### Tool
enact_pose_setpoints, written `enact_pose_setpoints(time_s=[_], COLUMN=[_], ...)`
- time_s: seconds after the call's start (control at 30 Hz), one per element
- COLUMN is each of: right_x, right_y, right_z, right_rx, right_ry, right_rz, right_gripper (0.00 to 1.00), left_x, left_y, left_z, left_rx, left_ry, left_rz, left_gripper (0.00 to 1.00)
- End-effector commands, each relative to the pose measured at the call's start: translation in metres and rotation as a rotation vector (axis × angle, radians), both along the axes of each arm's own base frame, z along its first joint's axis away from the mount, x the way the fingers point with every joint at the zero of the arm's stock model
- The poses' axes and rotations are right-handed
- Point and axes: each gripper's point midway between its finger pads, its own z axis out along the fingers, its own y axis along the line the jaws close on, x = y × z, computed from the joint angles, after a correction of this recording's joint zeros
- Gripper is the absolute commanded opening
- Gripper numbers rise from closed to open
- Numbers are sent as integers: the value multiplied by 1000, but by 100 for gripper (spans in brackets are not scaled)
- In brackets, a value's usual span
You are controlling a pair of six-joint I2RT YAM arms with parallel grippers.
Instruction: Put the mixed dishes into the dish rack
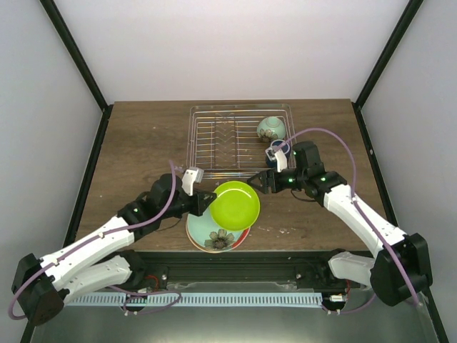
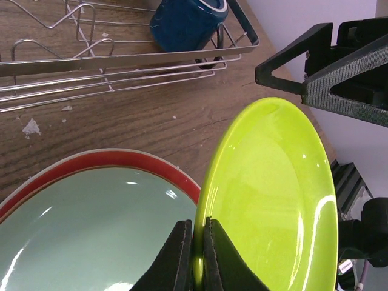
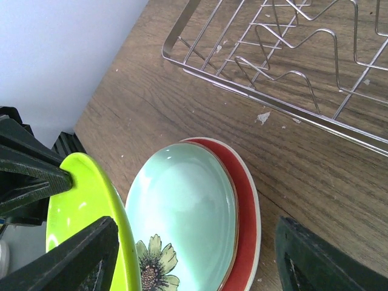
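Observation:
The lime-green plate stands tilted on edge over the table, and my left gripper is shut on its left rim. In the left wrist view both pads pinch that plate's rim. Under it the teal floral plate lies flat on a red plate, with a pale rim showing beneath. My right gripper hangs open at the lime plate's upper right edge. In the right wrist view its left finger sits by the lime plate. The dish rack holds the mint bowl and the blue mug.
The rack's wire side runs just beyond the flat plates. A strip of bare wooden table lies between the rack and the plates. The mug sits in the rack's near right corner.

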Motion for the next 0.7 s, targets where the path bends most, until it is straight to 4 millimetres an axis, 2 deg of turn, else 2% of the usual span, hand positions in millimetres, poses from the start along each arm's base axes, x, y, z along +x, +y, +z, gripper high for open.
enact_pose_setpoints(time_s=[0.0, 0.2, 0.4, 0.57, 0.67], right_x=[-7, -16, -28, -31, -31], right_y=[6, 14, 26, 33, 35], right_z=[9, 5, -9, -17, -16], right_rx=[39, 87, 106, 113, 117], right_ry=[-24, 14, 63, 87, 81], right_rz=[41, 109, 188, 225, 238], right_gripper=[71, 71, 63, 45, 27], left_x=[1, 9, 20, 28, 33], left_y=[-1, 0, -4, -9, -11], left_z=[4, 3, 3, 6, 7], left_rx=[-16, -24, -42, -49, -46], left_ry=[-17, -19, -20, -34, -35], left_rz=[-11, -1, 2, 5, 10], left_gripper=[0, 0, 0, 0, 0])
